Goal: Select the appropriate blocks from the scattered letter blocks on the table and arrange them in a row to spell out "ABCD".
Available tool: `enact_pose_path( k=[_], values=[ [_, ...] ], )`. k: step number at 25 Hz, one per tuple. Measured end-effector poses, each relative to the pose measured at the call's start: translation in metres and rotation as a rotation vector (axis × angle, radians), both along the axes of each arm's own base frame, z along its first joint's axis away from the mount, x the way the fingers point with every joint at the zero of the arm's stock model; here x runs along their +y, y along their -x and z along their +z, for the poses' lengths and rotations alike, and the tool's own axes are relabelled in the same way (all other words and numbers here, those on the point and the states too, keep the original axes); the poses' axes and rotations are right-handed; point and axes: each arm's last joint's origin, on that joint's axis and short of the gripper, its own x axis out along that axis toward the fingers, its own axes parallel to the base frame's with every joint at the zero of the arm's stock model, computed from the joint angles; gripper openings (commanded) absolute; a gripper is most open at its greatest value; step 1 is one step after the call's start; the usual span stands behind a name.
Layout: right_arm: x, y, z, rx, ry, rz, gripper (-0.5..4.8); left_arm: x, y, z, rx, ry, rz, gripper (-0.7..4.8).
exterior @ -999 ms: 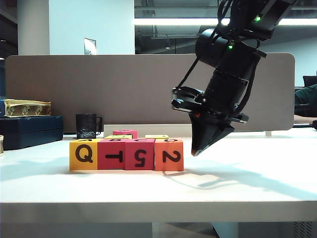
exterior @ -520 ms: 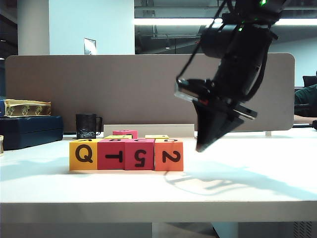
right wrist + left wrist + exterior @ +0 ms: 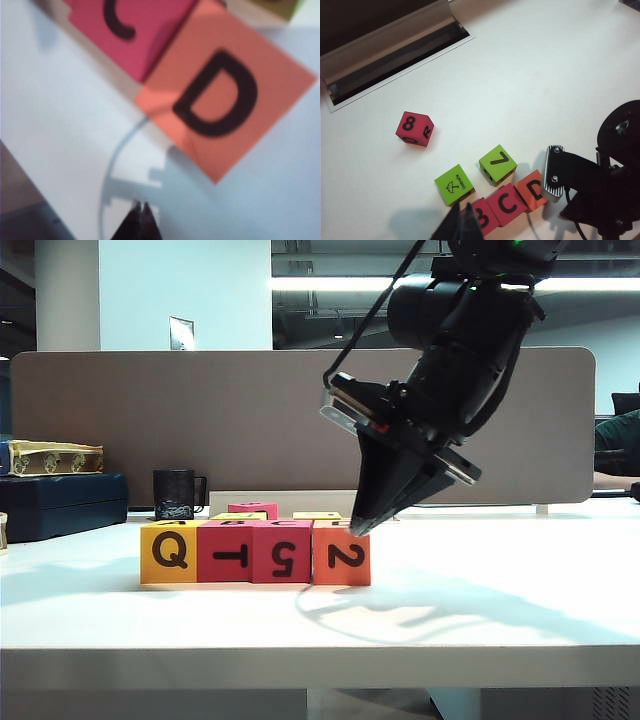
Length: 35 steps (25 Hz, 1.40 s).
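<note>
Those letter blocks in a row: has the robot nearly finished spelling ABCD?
It looks nearly done. Four blocks sit side by side on the table; from above, the magenta B, magenta C and salmon-orange D read in order. The yellow-orange block ends the row, but its top letter is hidden. Nothing is in hand: the right gripper is shut, empty, by the D; the left gripper is shut, empty, high above the table.

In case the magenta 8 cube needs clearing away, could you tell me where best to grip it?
Grip the 8 cube from above, across two opposite side faces. It stands alone on the table, flat on one face, with open space all round.
</note>
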Motion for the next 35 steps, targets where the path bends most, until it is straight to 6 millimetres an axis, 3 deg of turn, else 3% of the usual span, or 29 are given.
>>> enact_pose_path(
  k=[7, 35],
  values=[
    [0.007, -0.003, 0.003, -0.101, 0.019, -0.016, -0.02, 0.001, 0.001, -0.002, 0.027, -0.016, 0.0, -0.06],
    [0.013, -0.005, 0.0, -0.133, 0.022, -0.022, -0.02, 0.002, 0.003, -0.004, 0.044, -0.026, 0.0, -0.06]
  ],
)
